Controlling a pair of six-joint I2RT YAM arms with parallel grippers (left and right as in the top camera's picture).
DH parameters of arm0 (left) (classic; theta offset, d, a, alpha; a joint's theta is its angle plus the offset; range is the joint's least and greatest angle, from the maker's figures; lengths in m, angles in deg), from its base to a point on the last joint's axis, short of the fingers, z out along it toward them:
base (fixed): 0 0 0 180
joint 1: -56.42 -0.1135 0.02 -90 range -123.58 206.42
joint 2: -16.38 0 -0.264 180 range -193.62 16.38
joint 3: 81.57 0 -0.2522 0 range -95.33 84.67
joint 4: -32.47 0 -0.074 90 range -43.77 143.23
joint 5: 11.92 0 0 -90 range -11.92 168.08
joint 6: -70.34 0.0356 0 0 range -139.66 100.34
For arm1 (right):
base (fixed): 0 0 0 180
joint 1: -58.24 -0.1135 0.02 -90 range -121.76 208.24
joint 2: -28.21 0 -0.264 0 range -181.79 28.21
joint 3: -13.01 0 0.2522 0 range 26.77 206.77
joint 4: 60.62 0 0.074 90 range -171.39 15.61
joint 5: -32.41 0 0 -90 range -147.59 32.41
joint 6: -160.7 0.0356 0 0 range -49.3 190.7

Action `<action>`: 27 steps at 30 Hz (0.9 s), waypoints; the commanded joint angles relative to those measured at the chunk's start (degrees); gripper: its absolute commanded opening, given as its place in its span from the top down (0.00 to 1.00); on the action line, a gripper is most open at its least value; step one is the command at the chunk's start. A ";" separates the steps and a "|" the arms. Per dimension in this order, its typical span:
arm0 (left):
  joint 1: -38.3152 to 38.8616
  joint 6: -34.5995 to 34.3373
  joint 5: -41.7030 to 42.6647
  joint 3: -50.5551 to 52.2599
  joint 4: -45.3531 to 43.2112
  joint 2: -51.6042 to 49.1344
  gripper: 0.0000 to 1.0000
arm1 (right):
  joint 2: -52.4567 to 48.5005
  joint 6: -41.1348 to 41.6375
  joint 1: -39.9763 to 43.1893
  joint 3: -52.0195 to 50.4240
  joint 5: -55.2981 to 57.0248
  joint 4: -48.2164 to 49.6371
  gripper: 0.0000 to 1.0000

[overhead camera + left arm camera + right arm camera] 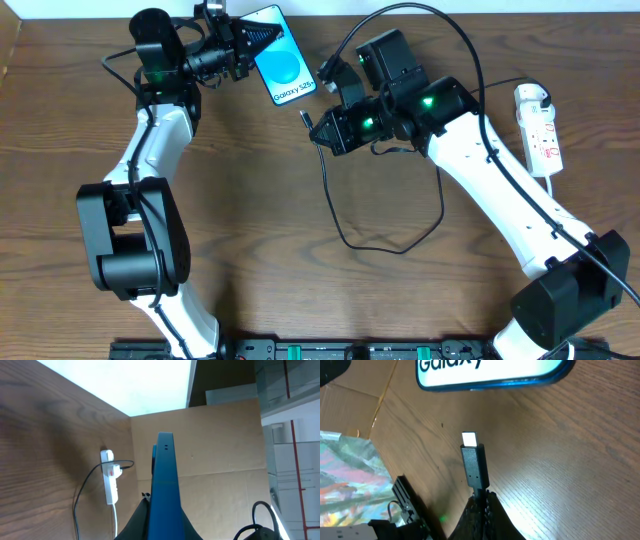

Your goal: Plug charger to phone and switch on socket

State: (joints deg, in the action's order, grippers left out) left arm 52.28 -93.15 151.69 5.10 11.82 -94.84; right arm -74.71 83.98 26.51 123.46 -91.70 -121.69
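Observation:
The phone (282, 68) with blue screen and "Galaxy" text is held up over the back centre of the table. My left gripper (247, 40) is shut on its top end; in the left wrist view the phone (164, 485) shows edge-on between the fingers. My right gripper (318, 130) is shut on the charger's black connector (475, 466), whose metal tip points at the phone's bottom edge (490, 372), a short gap away. The charger cable (400, 235) loops over the table to a white plug in the socket (540, 128) at the far right, which also shows in the left wrist view (110, 480).
My wrist camera's cable arcs high behind my right arm (430, 20). A cardboard sheet (220, 445) stands beyond the table's edge. The socket's white cord (116, 520) runs toward the camera.

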 commanded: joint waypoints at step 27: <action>1.22 0.33 4.59 -0.79 -0.57 1.05 0.93 | -0.28 2.19 -0.31 -0.07 -0.57 1.68 0.99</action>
State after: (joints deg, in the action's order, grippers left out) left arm 52.80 -93.13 154.90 5.10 11.82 -94.84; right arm -74.71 85.40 26.49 123.46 -91.68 -120.12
